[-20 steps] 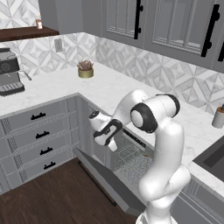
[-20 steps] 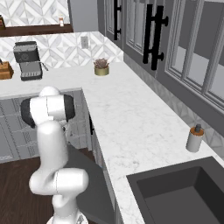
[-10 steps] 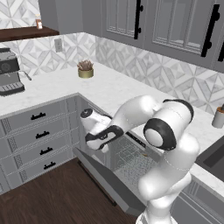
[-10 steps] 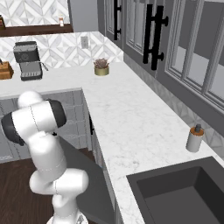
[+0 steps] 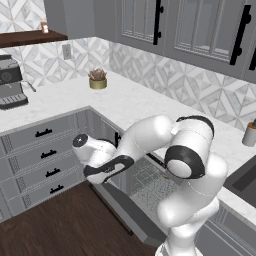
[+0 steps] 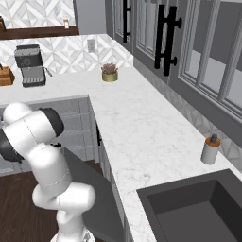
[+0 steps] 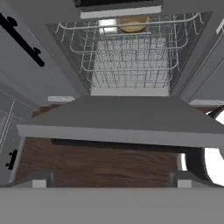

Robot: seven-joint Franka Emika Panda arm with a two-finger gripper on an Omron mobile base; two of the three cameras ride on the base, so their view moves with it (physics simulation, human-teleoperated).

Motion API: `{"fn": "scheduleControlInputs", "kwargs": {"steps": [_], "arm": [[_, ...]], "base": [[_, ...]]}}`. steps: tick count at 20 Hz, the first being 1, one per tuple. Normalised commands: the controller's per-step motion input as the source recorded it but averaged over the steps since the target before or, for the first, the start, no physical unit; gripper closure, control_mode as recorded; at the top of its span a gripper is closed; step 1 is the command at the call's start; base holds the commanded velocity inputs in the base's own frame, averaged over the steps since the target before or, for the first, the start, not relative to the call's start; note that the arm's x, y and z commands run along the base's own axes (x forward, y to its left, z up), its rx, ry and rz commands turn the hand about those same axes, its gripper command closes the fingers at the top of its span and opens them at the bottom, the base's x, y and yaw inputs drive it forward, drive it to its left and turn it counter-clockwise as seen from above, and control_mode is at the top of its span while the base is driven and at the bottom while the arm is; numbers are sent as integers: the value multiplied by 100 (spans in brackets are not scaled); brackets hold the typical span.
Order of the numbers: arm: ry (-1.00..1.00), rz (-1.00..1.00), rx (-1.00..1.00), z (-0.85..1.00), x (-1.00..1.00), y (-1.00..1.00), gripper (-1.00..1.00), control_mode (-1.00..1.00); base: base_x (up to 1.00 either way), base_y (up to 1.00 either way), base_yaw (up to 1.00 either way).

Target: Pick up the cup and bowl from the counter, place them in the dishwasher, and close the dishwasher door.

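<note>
The robot's gripper (image 7: pixel 112 179) hangs low before the open dishwasher (image 7: pixel 131 57), its 2 jaws spread wide apart with nothing between them. The dishwasher door (image 7: pixel 118 120) lies folded down above the dark wood floor (image 7: pixel 100 164). The brown bowl (image 7: pixel 132 24) and pale cup (image 7: pixel 106 27) sit at the far end of the wire rack (image 7: pixel 127 65).

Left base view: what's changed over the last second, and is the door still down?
The arm swung its hand out leftward, away from the rack to beyond the lowered dishwasher door. The gripper remains open and empty, now facing the door's edge. The bowl lies in the rack; the door stayed down.
</note>
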Motion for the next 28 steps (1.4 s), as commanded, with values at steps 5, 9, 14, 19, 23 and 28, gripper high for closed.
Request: {"fn": "scheduleControlInputs", "kwargs": {"steps": [5,9,14,19,23,28], "arm": [[-12,0,-15,-92,-42,79,-100,-100],[-2,0,-22,-98,-8,80,-100,-100],[0,-5,-23,-67,-14,99,-100,-100],[-13,-6,-24,-59,-66,76,-100,-100],[-34,-8,-17,-54,-84,5,-100,-100],[-38,-13,-17,-61,-76,0,-100,-100]], "base": [[0,0,0],[0,0,0],[0,0,0],[0,0,0],[0,0,0],[0,0,0]]}}
